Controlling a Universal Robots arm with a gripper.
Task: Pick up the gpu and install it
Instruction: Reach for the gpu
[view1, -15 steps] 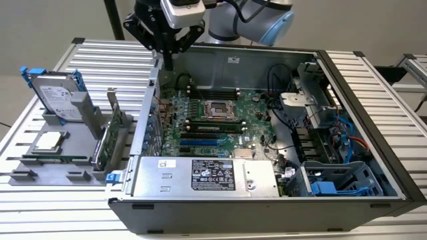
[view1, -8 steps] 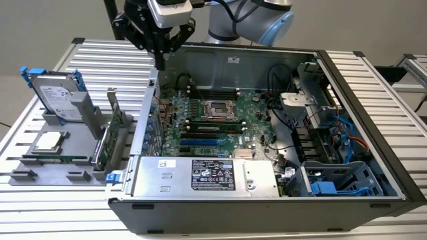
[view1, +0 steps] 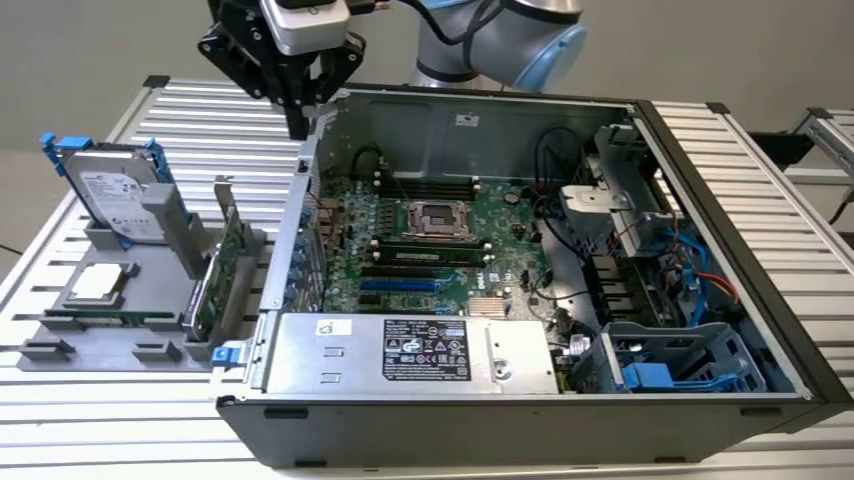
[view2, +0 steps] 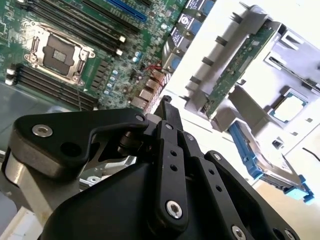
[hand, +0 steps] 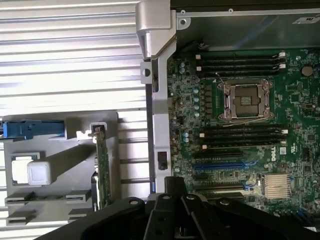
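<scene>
Exterior view: gripper (view1: 302, 125) hangs over the open PC case (view1: 441, 135) at its tray-side corner, fingers together on nothing; gpu (view1: 218, 280) not yet picked, upright in the grey parts tray (view1: 80, 350) alongside hard drive (view1: 114, 195) and CPU (view1: 104, 284).
First wrist view: gpu (hand: 102, 170) edge-on in tray; blue expansion slot (hand: 220, 164) on motherboard (hand: 300, 100) empty.
Second wrist view: gpu (view2: 240, 65) untouched; pick and install both left.

I saw fine print on the power supply (view1: 400, 355) label, the hard drive (view1: 114, 195) sticker and the motherboard (hand: 240, 130); none of it was legible to me
</scene>
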